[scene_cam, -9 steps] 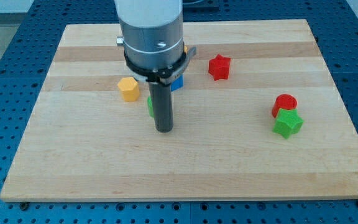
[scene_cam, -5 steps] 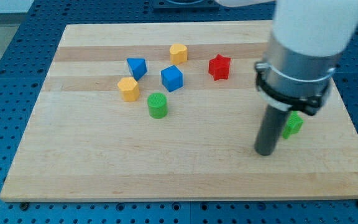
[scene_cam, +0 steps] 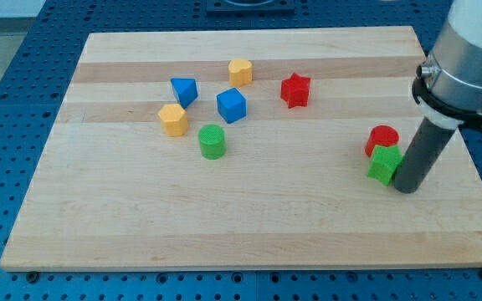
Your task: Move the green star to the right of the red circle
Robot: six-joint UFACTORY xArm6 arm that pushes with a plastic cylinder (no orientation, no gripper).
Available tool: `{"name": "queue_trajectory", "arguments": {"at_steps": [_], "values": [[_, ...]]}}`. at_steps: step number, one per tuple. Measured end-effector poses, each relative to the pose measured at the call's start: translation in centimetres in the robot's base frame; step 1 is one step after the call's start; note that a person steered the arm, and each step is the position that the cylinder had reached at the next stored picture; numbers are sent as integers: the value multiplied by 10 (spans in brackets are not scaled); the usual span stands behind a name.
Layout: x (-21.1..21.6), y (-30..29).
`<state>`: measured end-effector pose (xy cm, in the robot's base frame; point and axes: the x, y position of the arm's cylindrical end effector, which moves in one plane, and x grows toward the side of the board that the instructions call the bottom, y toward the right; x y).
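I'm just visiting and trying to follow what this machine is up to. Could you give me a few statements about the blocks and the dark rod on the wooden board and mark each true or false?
1. My tip is at the right side of the green star block. True.
2. The green star block lies to the right of the red round block. False: it sits just below it in the view, against it.
3. The green round block is beside the red round block. False: it is far off, toward the view's left.
4. The red star block stands apart from my tip. True.
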<state>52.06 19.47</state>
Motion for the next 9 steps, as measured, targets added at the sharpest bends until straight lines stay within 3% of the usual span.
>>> {"name": "queue_trajectory", "arguments": {"at_steps": [4, 7, 9], "values": [[-26, -38], [-35, -19], [-67, -6]]}}
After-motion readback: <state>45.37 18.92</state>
